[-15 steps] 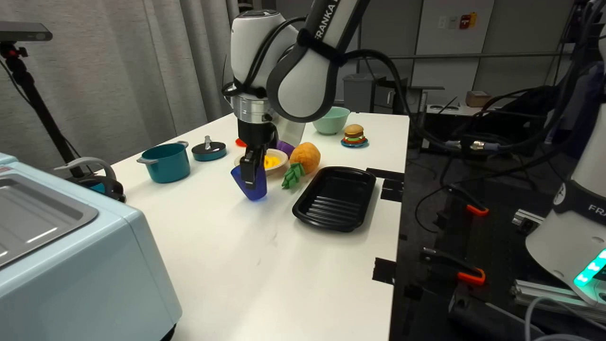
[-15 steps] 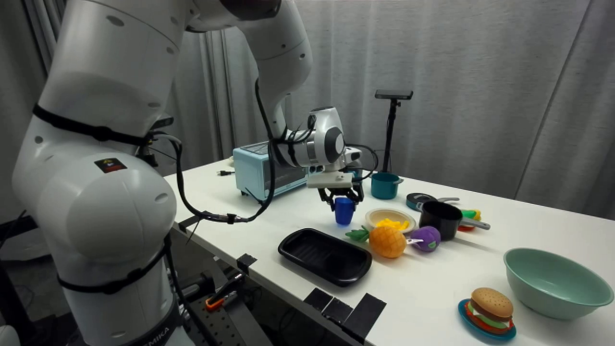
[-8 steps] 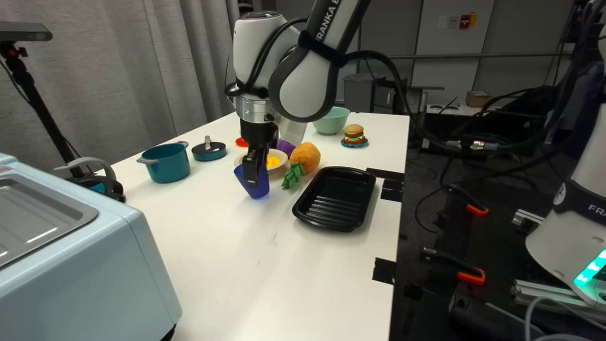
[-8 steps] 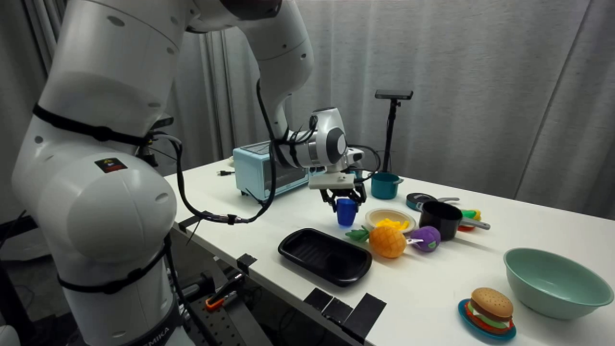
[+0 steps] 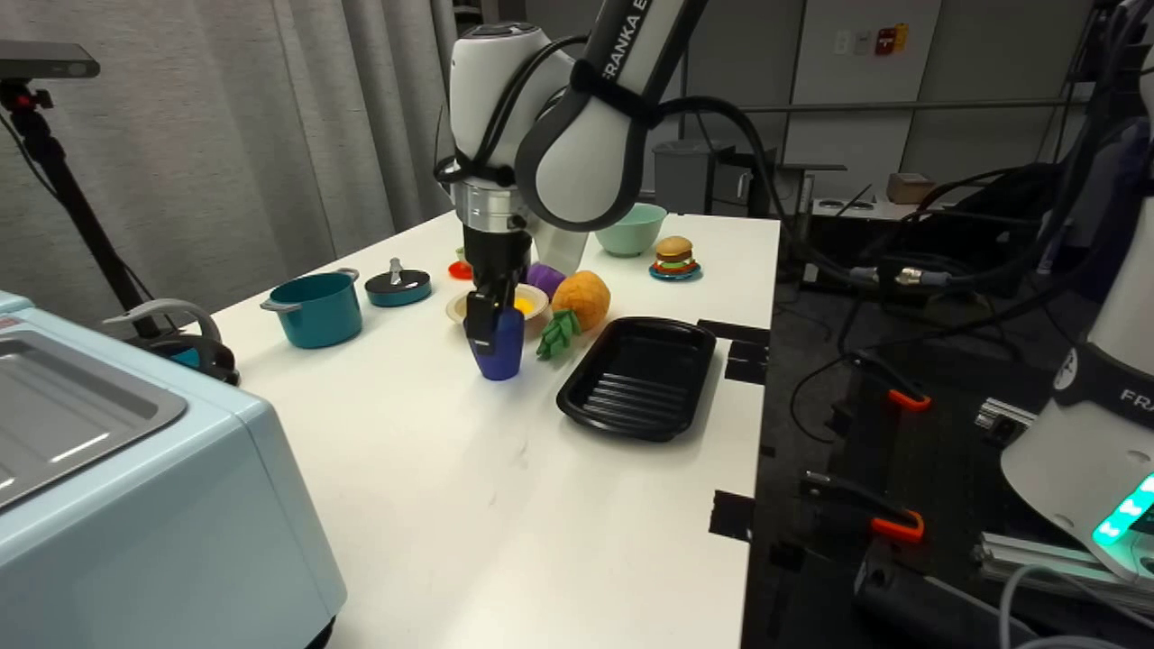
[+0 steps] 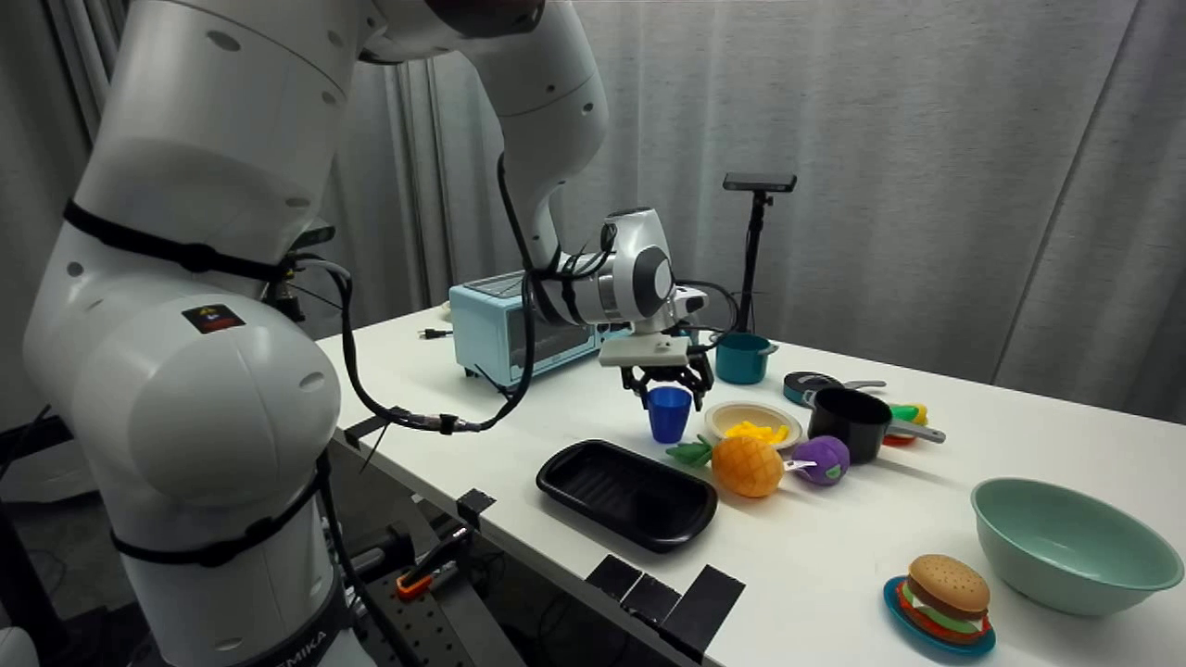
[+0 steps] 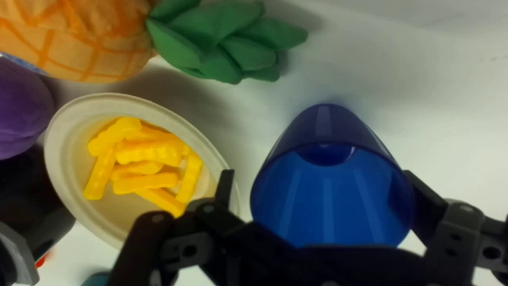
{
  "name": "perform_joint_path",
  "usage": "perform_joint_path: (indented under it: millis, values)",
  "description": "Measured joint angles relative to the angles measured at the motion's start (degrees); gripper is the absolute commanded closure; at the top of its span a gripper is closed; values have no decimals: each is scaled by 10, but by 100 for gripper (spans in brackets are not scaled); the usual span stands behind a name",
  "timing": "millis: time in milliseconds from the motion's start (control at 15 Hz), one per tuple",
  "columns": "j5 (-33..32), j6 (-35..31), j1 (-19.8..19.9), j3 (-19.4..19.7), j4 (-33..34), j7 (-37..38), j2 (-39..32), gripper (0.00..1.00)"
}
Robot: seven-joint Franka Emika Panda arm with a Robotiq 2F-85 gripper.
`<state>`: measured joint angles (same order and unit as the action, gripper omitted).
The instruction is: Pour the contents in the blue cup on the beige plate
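The blue cup (image 7: pixel 329 194) stands upright on the white table in both exterior views (image 5: pixel 501 353) (image 6: pixel 668 417). No contents show in the part of its inside visible in the wrist view. My gripper (image 7: pixel 317 178) is open around the cup, with a gap at one finger and the other close to or touching the wall. It also shows in an exterior view (image 6: pixel 672 398). The beige plate (image 7: pixel 115 99) is beside the cup and also shows in an exterior view (image 6: pixel 727 417). Several yellow pieces (image 7: pixel 145 182) lie in it. One finger overlaps the plate's rim in the wrist view.
A toy pineapple (image 6: pixel 747 466), a purple toy (image 6: pixel 822 460) and a black pot (image 6: pixel 848 426) crowd the plate. A black tray (image 6: pixel 625 496) is near the table edge. A teal pot (image 5: pixel 317 311), a green bowl (image 6: pixel 1070 547) and a toy burger (image 6: pixel 945 597) stand farther off.
The cup has gone from tilted to upright on the table. My gripper has opened around it and shifted slightly toward the plate.
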<state>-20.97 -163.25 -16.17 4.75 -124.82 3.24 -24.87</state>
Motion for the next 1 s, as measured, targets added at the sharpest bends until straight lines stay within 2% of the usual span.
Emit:
perform_joint_path:
  millis: [533, 1000]
  values:
    - [5, 1, 13, -5, -12, -4, 33, 0]
    - [81, 3, 65, -58, -56, -47, 114, 0]
